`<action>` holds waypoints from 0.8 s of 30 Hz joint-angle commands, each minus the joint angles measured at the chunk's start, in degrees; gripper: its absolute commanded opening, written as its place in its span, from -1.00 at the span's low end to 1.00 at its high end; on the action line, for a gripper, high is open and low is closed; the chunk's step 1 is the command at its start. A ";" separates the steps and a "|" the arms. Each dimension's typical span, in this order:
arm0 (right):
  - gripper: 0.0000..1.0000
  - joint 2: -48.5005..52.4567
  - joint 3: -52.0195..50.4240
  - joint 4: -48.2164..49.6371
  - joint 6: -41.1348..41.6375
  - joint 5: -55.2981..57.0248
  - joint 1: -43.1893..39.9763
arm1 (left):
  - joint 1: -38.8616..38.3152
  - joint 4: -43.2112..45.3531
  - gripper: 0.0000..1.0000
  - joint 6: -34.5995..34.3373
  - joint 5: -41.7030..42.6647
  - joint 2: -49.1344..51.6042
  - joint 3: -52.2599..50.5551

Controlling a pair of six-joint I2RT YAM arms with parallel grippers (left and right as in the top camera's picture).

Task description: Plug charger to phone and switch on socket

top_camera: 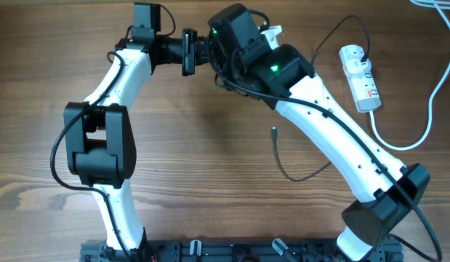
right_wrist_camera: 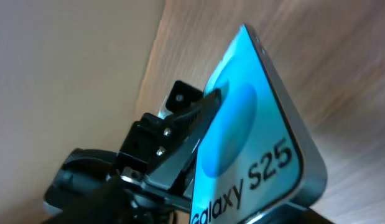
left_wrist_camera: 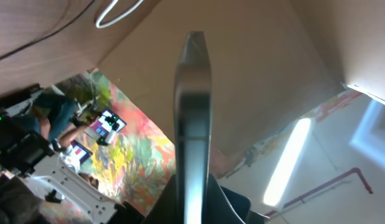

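Observation:
The phone (top_camera: 189, 52) is held up off the table at the back, edge-on to the overhead camera. My left gripper (top_camera: 175, 51) is shut on its two faces; in the left wrist view the phone (left_wrist_camera: 193, 124) rises edge-on between the fingers. In the right wrist view its cyan screen (right_wrist_camera: 242, 130) reads "Galaxy S25", and that end sits in my right gripper (top_camera: 210, 52), which is opening. The charger's black plug tip (top_camera: 273, 132) lies loose on the table, and its thin cable loops back to the white socket (top_camera: 360, 87) at the right.
The socket's thick white cord (top_camera: 428, 109) curves along the right edge of the wooden table (top_camera: 210, 160). The right arm's white links (top_camera: 334, 138) stretch across the cable loop. A black rail (top_camera: 210, 251) runs along the front edge.

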 commanded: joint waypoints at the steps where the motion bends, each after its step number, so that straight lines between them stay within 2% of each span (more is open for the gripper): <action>1: 0.80 -5.40 1.09 0.11 -16.85 2.56 -1.64 | 0.70 0.44 -0.92 1.22 -2.25 -2.01 0.87; 3: 0.81 -8.68 1.09 0.13 -24.17 0.81 -3.41 | 0.85 0.46 -0.92 4.39 -5.62 -2.01 0.87; 5: 0.82 -12.61 1.09 -0.02 -35.34 -2.67 -6.21 | 1.40 0.39 -0.92 10.56 -8.44 -1.99 0.85; 7: 0.82 -16.09 1.09 -1.20 -48.76 -6.71 -9.84 | 2.08 0.42 -0.92 17.81 -9.57 -1.99 0.85; 8: 0.83 -17.33 1.09 -3.19 -53.16 -7.98 -11.78 | 2.56 0.37 -0.92 23.69 -9.64 -1.99 0.85; 11: 0.85 -18.25 1.07 -11.85 -60.74 -7.98 -16.20 | 2.89 -1.53 -0.92 32.96 -9.62 -1.99 0.85; 16: 0.98 -13.16 0.59 -29.99 -74.03 -7.89 -22.91 | 1.44 -8.35 -0.93 46.95 -12.22 -2.49 0.85; 18: 0.97 -10.40 -0.22 -32.52 -75.47 -7.87 -23.82 | 0.44 -13.27 -0.93 52.06 -18.71 -4.07 0.85; 20: 0.99 -7.32 -1.84 -34.12 -75.12 -8.24 -24.30 | -0.76 -20.41 -0.93 56.17 -31.63 -7.45 0.87; 22: 0.99 -4.63 -4.96 -34.18 -75.32 -8.39 -24.28 | -0.96 -26.71 -0.92 55.74 -50.25 -12.70 0.87; 24: 0.99 -3.23 -7.89 -33.33 -76.26 -8.85 -24.28 | 0.11 -29.14 -0.92 55.60 -59.25 -15.87 0.87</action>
